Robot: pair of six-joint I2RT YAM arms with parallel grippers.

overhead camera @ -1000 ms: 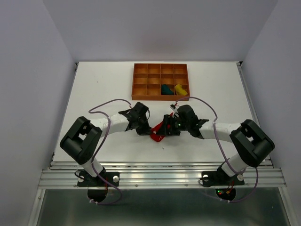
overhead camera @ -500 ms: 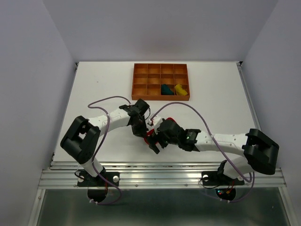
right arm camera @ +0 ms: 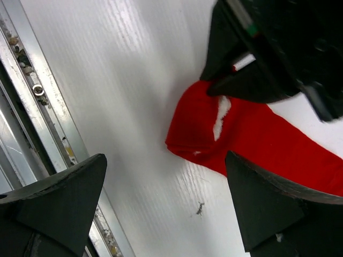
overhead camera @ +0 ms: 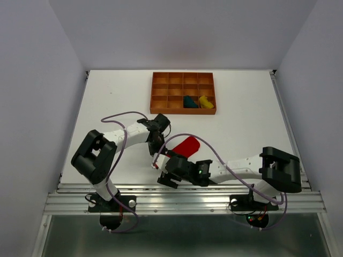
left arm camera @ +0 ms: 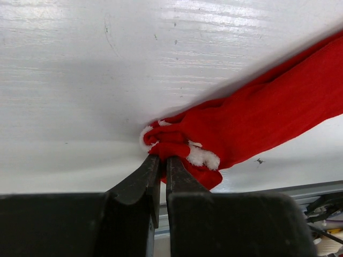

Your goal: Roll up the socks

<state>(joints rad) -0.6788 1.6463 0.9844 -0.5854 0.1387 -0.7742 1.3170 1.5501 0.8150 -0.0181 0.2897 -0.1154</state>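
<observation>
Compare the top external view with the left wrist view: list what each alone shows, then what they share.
Only the top external view: the orange-brown gridded tray at the far side, with the dark teal sock and the yellow sock in neighbouring compartments. Only the left wrist view: the left gripper pinched shut on the bunched end of the red sock, with white lining showing. Both: the red sock lying on the white table.

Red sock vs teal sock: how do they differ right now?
Place: the red sock lies on the bare table; the teal sock sits in a near-row compartment of the tray.
Shape: the red sock is stretched out long and flat; the teal sock is a small bundle.
Contact: the left tool pinches one end of the red sock; nothing touches the teal sock.
Shared: both are soft, plain-coloured socks.
</observation>
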